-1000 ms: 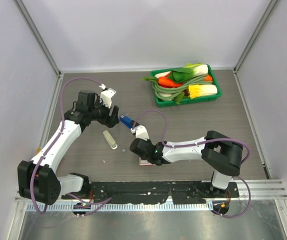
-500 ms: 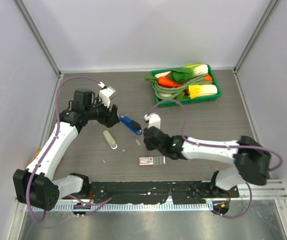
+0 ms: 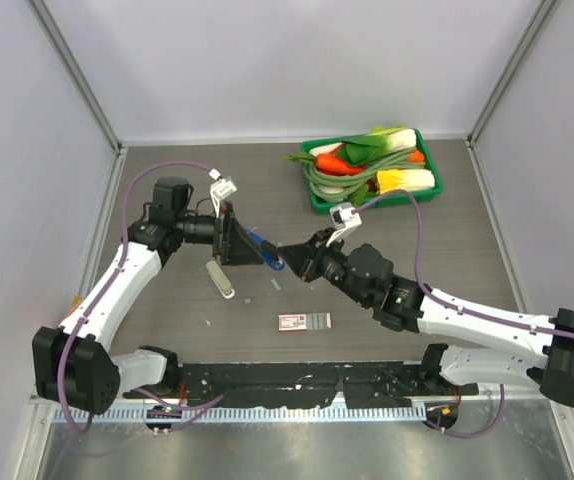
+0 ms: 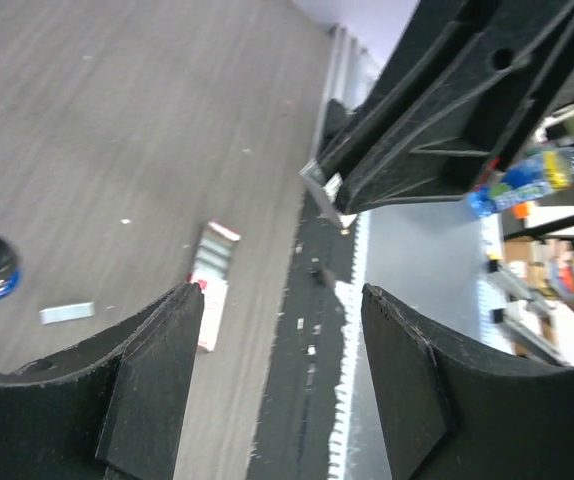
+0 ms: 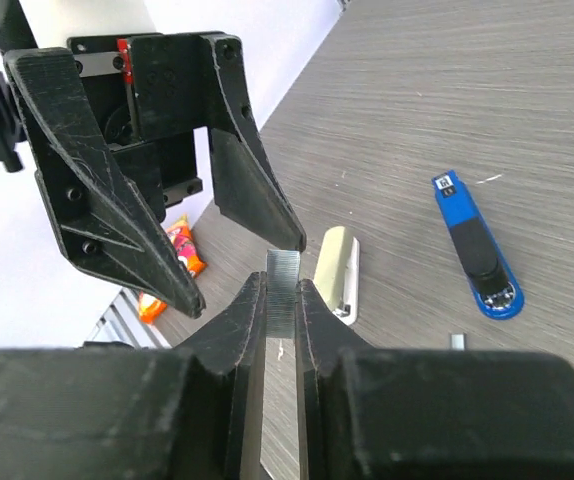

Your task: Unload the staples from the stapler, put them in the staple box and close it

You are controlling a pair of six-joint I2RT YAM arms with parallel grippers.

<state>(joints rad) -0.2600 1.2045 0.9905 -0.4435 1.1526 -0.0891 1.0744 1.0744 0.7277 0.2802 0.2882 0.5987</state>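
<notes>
Overhead, the stapler (image 3: 259, 248) lies on the bench (image 3: 457, 240) between the left gripper (image 3: 235, 236) and right gripper (image 3: 293, 262), with its blue end near the left jaws. Left wrist: jaws wide apart, holding nothing, red-and-white box (image 4: 210, 288) ahead of them. Right wrist: jaws pinched on the staples (image 5: 284, 265), which are clear of the stapler off to their side. Unloading looks done; passing the strip to the left gripper seems next.
</notes>
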